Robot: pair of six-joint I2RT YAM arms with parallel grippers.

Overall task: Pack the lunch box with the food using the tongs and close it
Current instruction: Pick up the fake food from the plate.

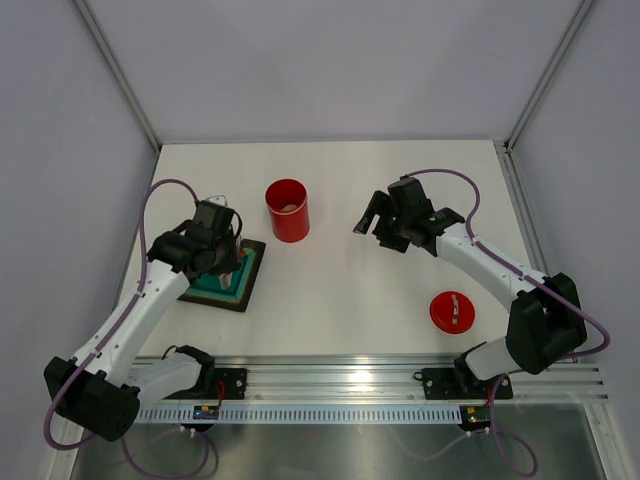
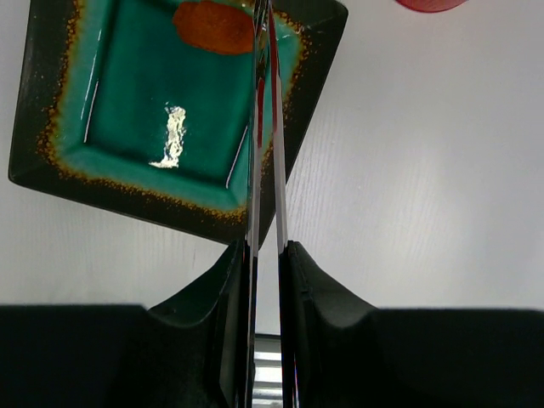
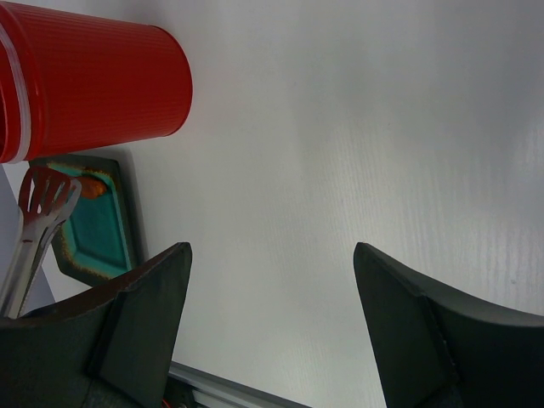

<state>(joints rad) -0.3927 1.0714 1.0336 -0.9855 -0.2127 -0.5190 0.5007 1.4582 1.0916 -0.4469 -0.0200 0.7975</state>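
Note:
The lunch box is a red canister standing open at mid-table, with a pale piece showing inside. Its body fills the upper left of the right wrist view. Its red lid lies flat on the right, near the front. My left gripper is shut on the silvery tongs, whose strips run almost together out over the black tray. An orange food piece lies on the teal mat beside the tongs' tips. My right gripper hangs open and empty, right of the canister.
The black tray with its teal mat sits under my left gripper at the table's left. An aluminium rail runs along the near edge. Grey walls close in the back and sides.

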